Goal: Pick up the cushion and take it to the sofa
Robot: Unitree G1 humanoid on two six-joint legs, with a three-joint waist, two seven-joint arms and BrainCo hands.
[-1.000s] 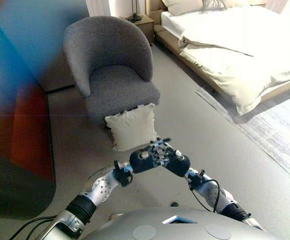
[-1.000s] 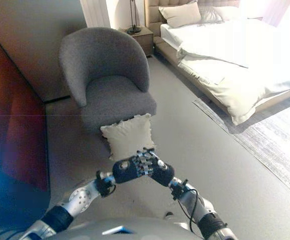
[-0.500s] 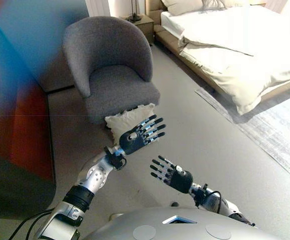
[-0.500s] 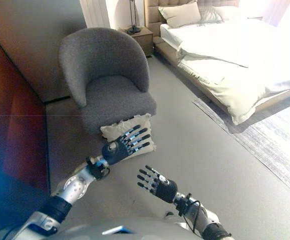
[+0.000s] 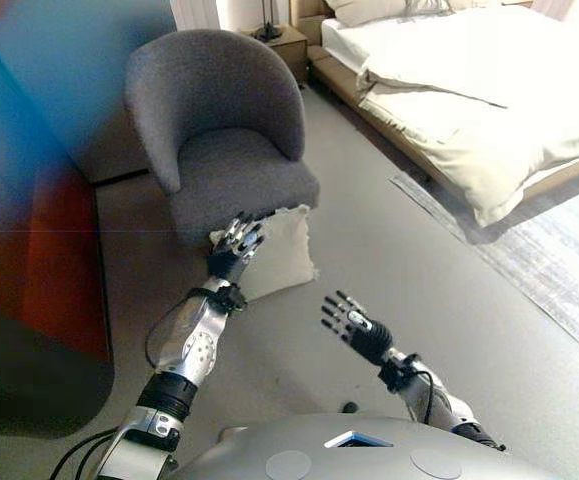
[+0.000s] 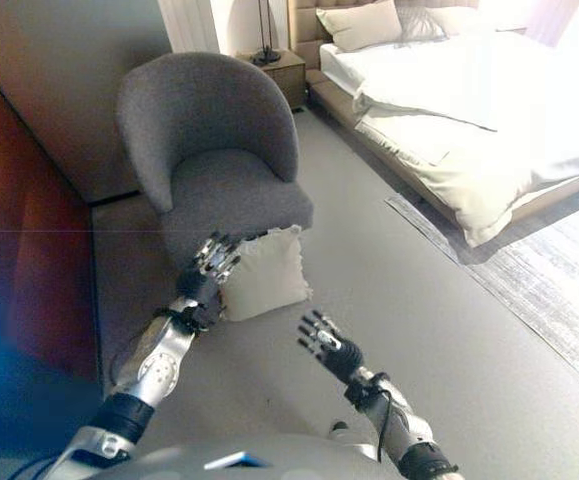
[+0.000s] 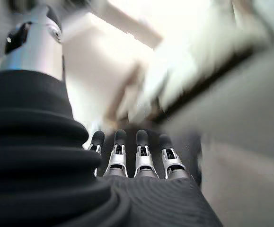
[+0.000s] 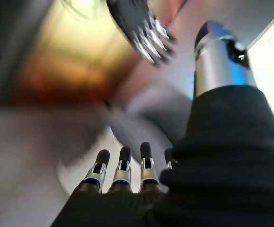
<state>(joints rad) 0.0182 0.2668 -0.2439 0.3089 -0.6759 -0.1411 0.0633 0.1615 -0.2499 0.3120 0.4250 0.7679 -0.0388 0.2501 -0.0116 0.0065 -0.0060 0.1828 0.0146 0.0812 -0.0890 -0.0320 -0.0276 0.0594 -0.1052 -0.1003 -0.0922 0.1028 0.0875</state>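
Bedroom scene: white-sheeted bed (image 5: pixel 469 90) at upper right, wooden nightstand (image 5: pixel 284 45) bearing a dark lamp base (image 5: pixel 267 33) beside it, pale striped rug (image 5: pixel 569 260) at right, grey floor (image 5: pixel 399 260) throughout.

The left robot hand (image 5: pixel 237 241) covered the cushion's (image 5: pixel 281 252) left edge, so contact between them could not be judged. The cushion's far edge showed in front of the chair. Both wrist views were smeared by blur beyond the fingers (image 7: pixel 141 158). The bed (image 5: pixel 479 110) and rug (image 6: pixel 559 295) ran off the right edge.
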